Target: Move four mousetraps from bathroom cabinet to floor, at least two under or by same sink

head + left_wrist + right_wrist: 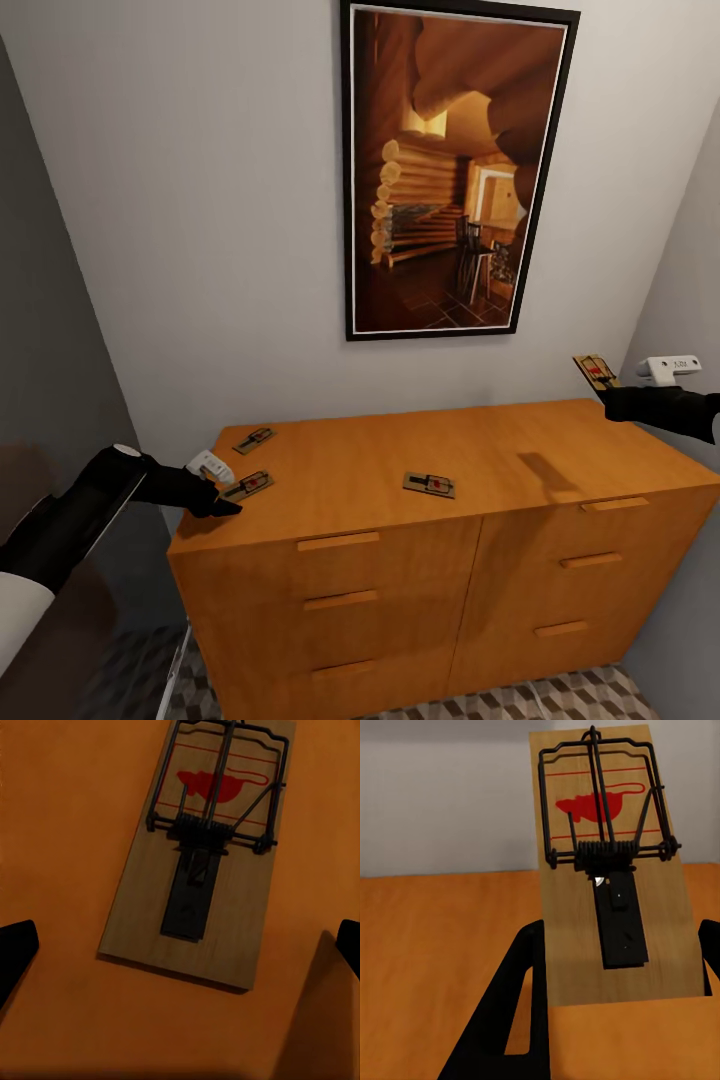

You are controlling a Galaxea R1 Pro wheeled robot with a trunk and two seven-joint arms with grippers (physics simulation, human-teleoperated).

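Three mousetraps (429, 485) are seen on the cabinet (400, 470); a fourth (596, 372) is gripped, raised, by the right gripper (606, 388) (left gripper (228, 500) spread).

Head overlooks cabinet (420, 520); wrists view it close.

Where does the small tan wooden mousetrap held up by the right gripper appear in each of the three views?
Head view: the small tan wooden mousetrap is at the far right, lifted above the orange-brown wooden cabinet, at the tip of the right gripper.
Right wrist view: it stands centre-right, between the dark fingers.
Left wrist view: I do not find it; the trap there lies flat on the cabinet.
Shared landmark: the cabinet top.
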